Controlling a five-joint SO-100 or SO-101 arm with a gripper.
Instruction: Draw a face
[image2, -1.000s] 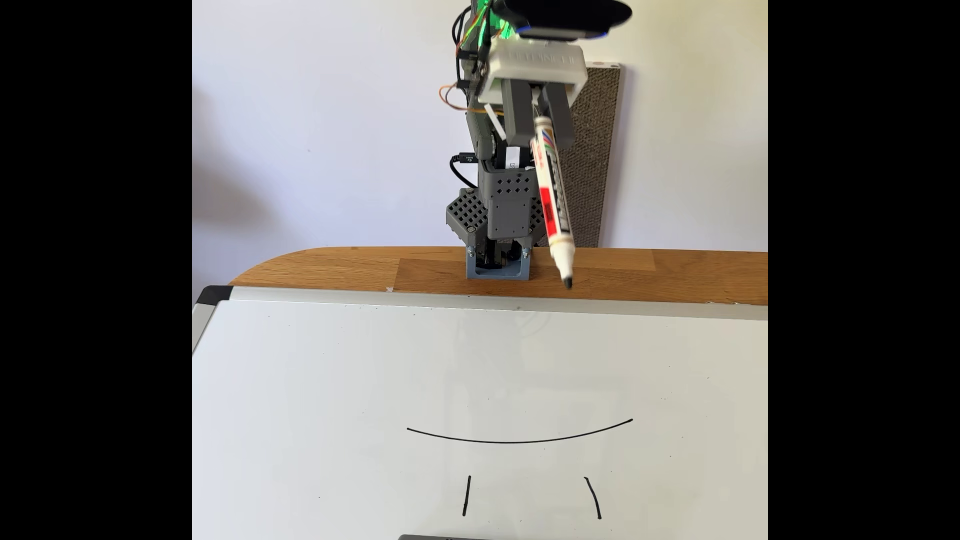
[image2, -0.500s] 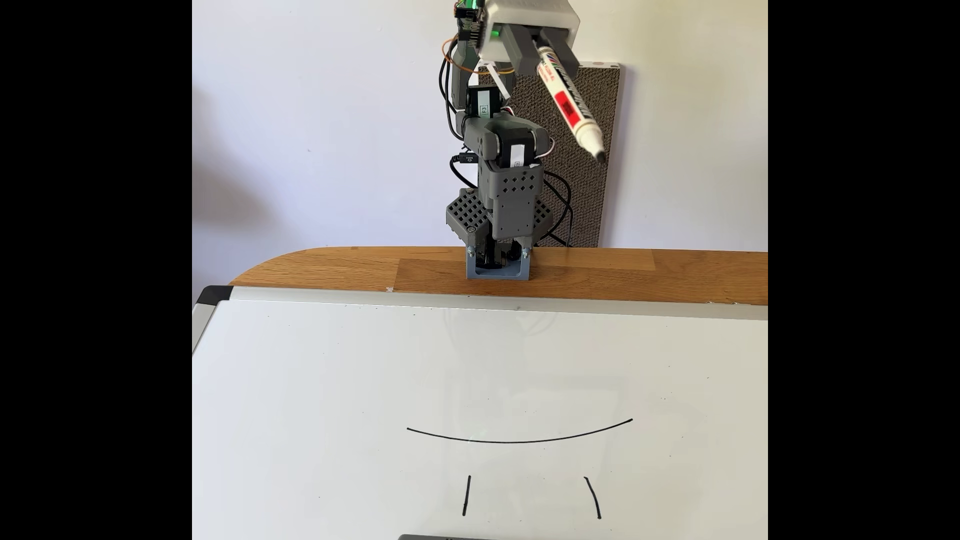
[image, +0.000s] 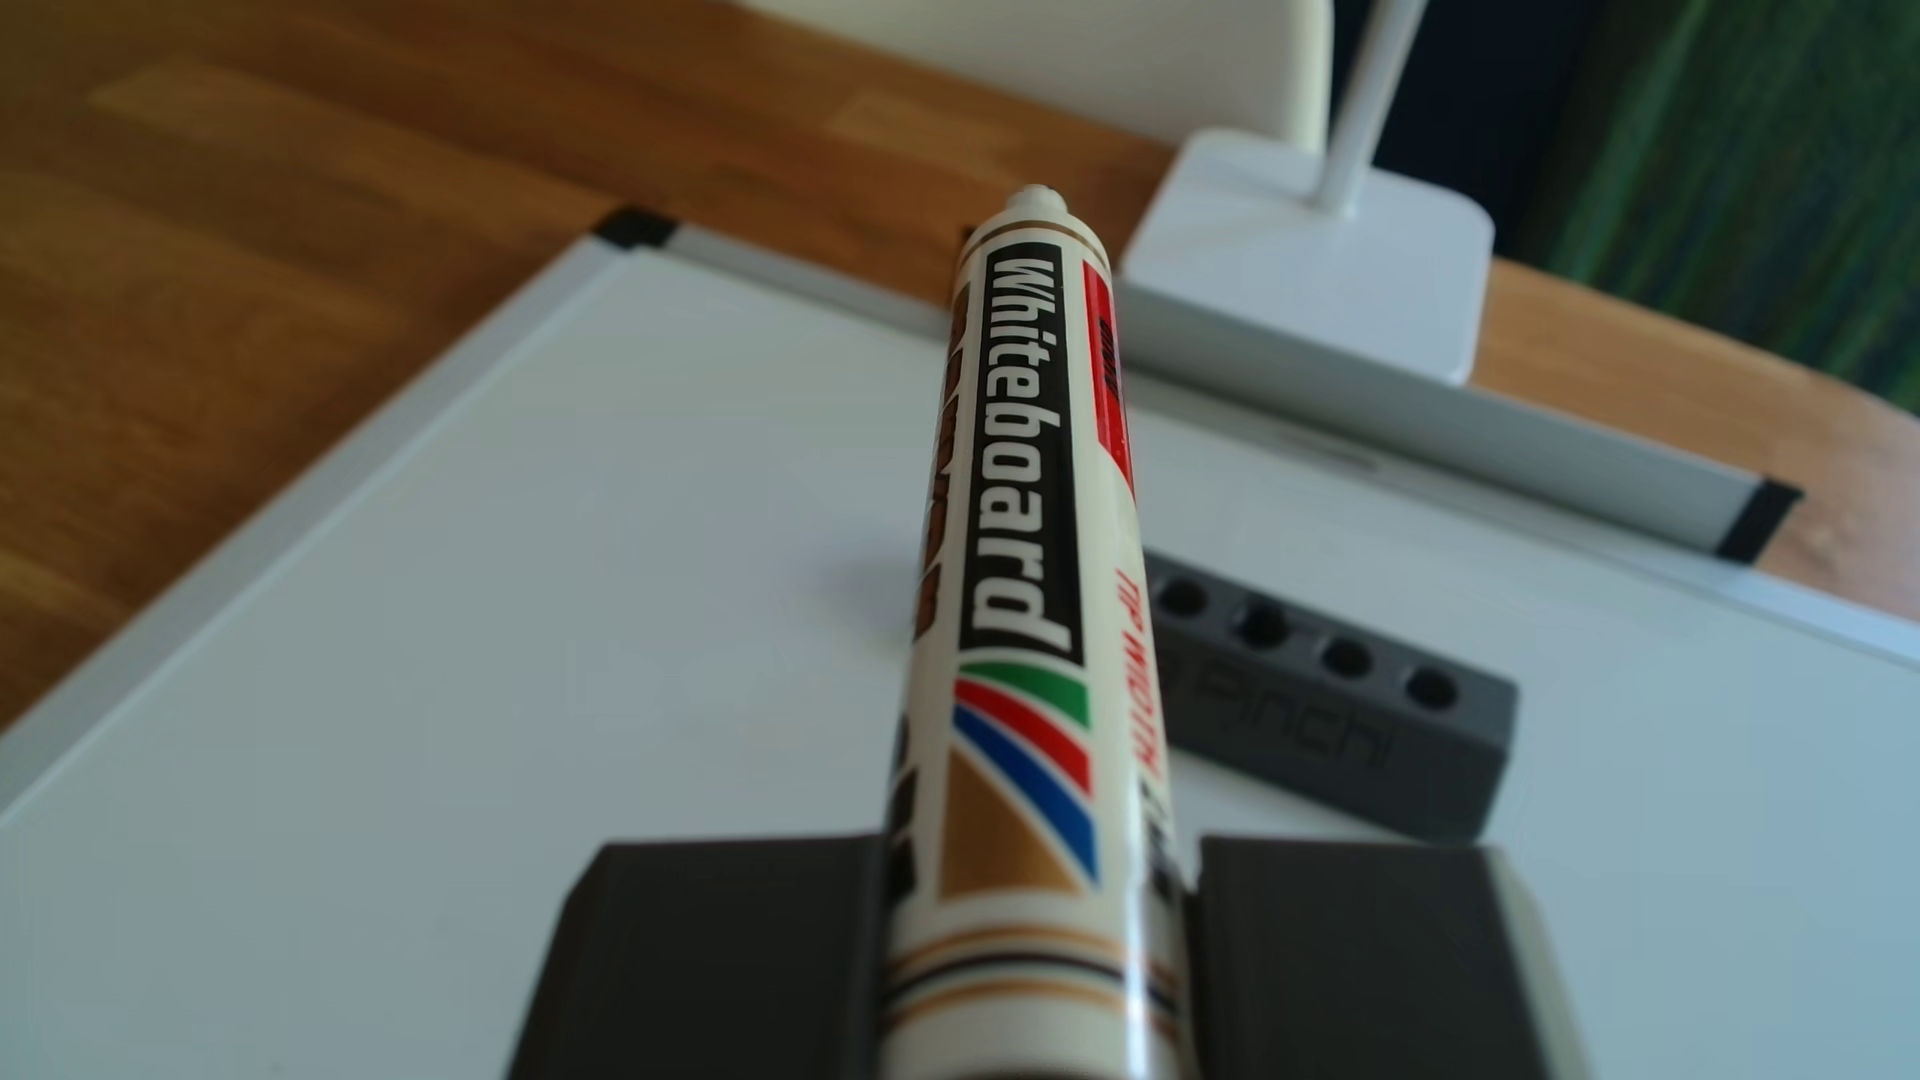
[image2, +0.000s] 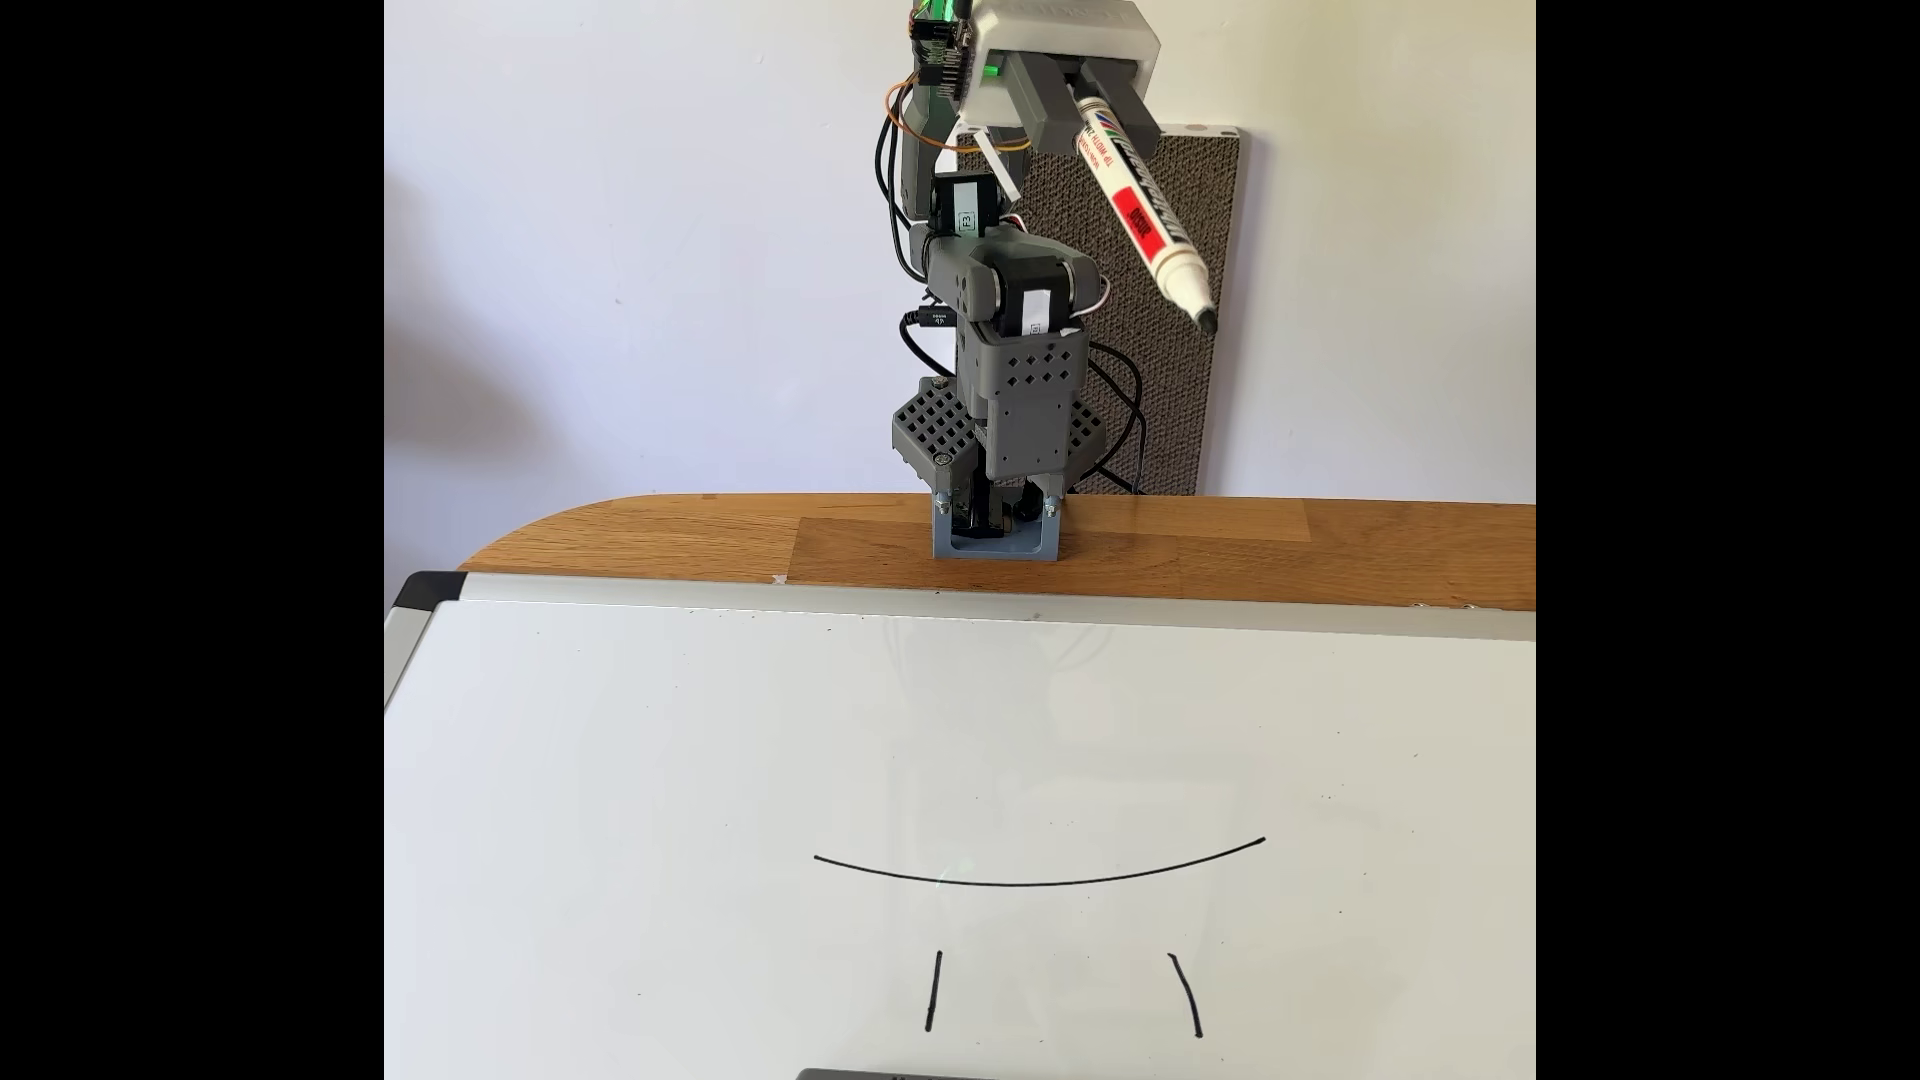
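I am looking at the arm raised high above the far edge of the wooden table (image2: 727, 540), with its tool (image2: 1099, 123) near the top of the fixed view. The two dark grey fingers (image2: 1047, 109) are pressing in on the white whiteboard marker with the red label and black tip (image2: 1141, 218), pinching its upper barrel. The marker is pointing down and to the right in that view, its tip hanging in the air in front of the brown textured panel (image2: 1216, 260) leaning on the wall, well apart from the white board with the silver frame (image2: 644, 789).

On the near part of the board I am seeing a long black curved line (image2: 1039, 881) bowing toward the near edge, and nearer still two short black strokes, one on the left (image2: 933, 992) and one on the right (image2: 1187, 995).

In the other view I am looking along the marker (image: 1023, 582) from behind, the word "Whiteboard" reading along its barrel, with a dark finger (image: 717, 955) on either side at the bottom edge. Beyond it a grey block with a row of round holes (image: 1340, 717) is sitting on the board (image: 416, 623), and a white stand base (image: 1309, 260) is resting at the board's far edge.
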